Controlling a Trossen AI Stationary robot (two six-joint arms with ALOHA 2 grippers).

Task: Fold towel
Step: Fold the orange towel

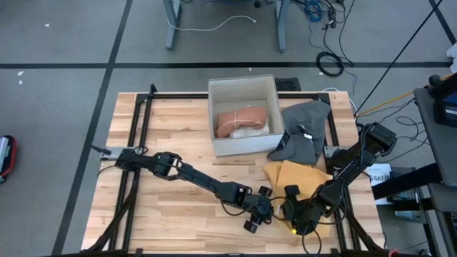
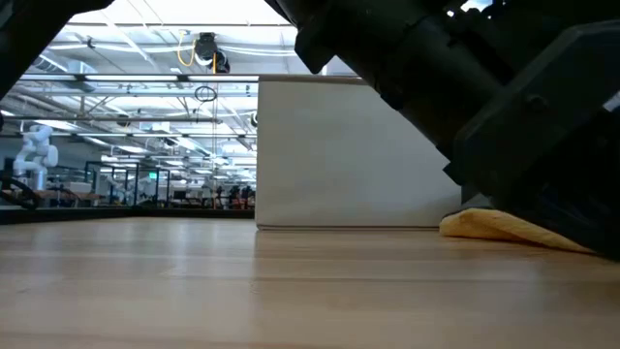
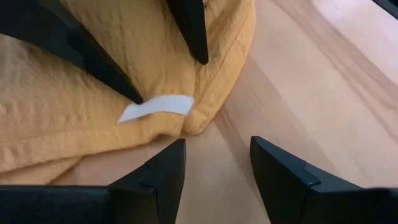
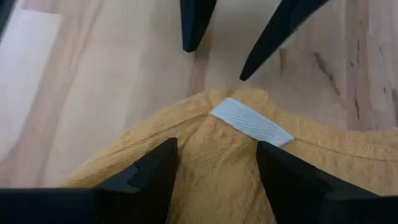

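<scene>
A yellow towel (image 1: pixel 300 175) lies crumpled on the wooden table, right of centre near the front. A white tag (image 3: pixel 158 107) sits at its near corner (image 4: pixel 214 99). My right gripper (image 4: pixel 217 168) is open and slants down over that corner, one finger (image 3: pixel 127 87) beside the tag and the other (image 3: pixel 200 50) on the far side of a ridge. My left gripper (image 3: pixel 217 165) is open too, just short of the corner over bare wood, facing the right one. In the high view the two grippers (image 1: pixel 260 210) (image 1: pixel 294 218) stand close together. My right gripper's fingertips (image 3: pixel 200 50) reach down to the towel's near corner, one on either side of the tag (image 4: pixel 252 121). They slant down from the table's right. Whether they touch the cloth I cannot tell. The towel lies bunched up on the table.
A white box (image 1: pixel 243 82) with a pinkish cloth (image 1: pixel 239 121) inside stands at the far middle. A grey cloth (image 1: pixel 305 125) lies to its right, overlapping the yellow towel's far edge. Bare wood stretches over the left half. In the low view a dark arm (image 2: pixel 465 68) fills the upper right.
</scene>
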